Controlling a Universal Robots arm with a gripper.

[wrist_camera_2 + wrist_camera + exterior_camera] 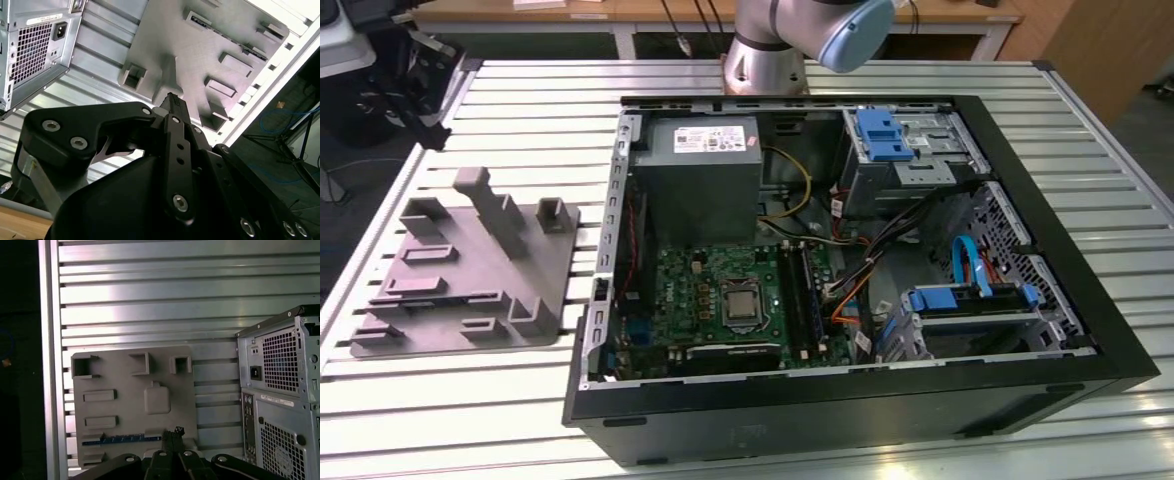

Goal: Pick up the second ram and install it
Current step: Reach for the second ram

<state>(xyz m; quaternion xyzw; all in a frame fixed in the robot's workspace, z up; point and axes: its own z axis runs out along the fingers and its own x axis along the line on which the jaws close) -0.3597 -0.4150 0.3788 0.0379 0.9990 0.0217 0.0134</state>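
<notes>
The ram (122, 439) is lying on edge in a slot of the grey tray (165, 365), probably so that its top edge is offering a grip. We are hovering our hand (173, 433) above the tray, closed on nothing, beside the case (280, 390) on the counter (150, 290).

The slotted aluminium desk (467, 420) shows bright light reflections along its ribs, stands in front of a wooden bench (654, 12) with white legs, has a wooden panel (1107, 50) beyond its far corner at the exterior view's right, and borders a dark floor (20, 365) where a blue cable (287, 116) lies.
</notes>
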